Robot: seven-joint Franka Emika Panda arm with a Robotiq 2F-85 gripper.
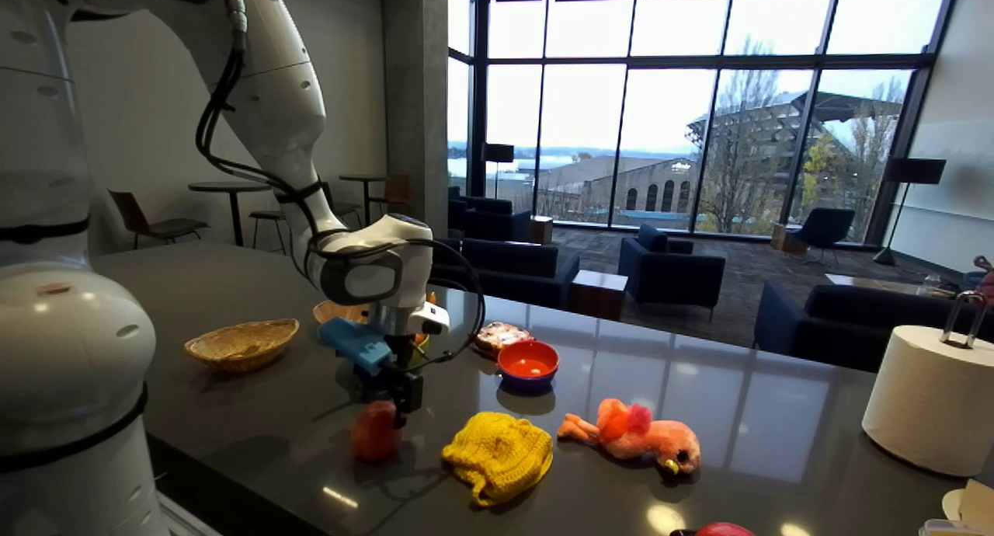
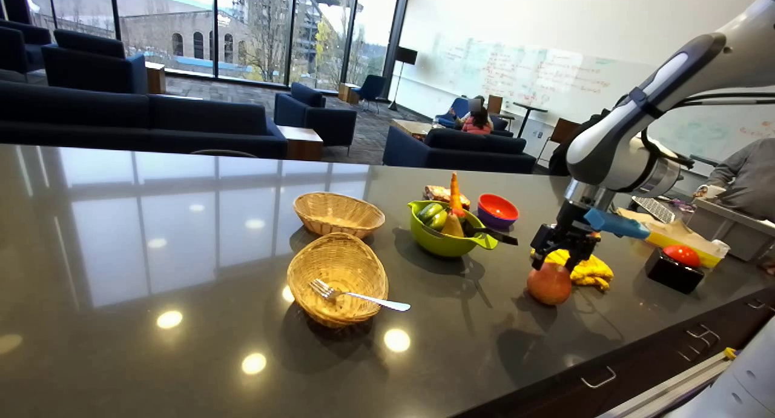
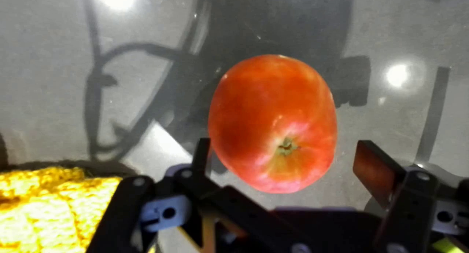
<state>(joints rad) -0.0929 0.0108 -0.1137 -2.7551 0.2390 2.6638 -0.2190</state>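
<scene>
Apple (image 3: 271, 113), one, red, paler about its hollow, resting on the glossy dark worktop (image 2: 454, 321); gripper (image 3: 285, 156), black, two-fingered, spread wide, nothing gripped, one finger to either side of the fruit's upper part. In the wrist view the fruit sits off centre, its edge close by the cloth-side finger (whether they touch cannot be told), a visible gap before the far finger. Yellow knitted cloth (image 1: 501, 457), crumpled, just beside the fruit. Farther off: filled green bowl (image 2: 445, 247); red-lined bowl (image 1: 528, 380); plush bird (image 1: 660, 440); wicker basket (image 2: 351, 260), a fork (image 2: 370, 298) lying over its rim. Hazards, by judgement: uneven closing, as the nearer pad would probably meet the round skin first and might roll the fruit; slipping, should the pads bite above the widest girth, smooth skin being squeezed down and out; bruising or a runaway, should a fingertip come down on the shoulder, the slick surface offering little hold; snagging, should a low sideways sweep toward the cloth catch its loose knit
</scene>
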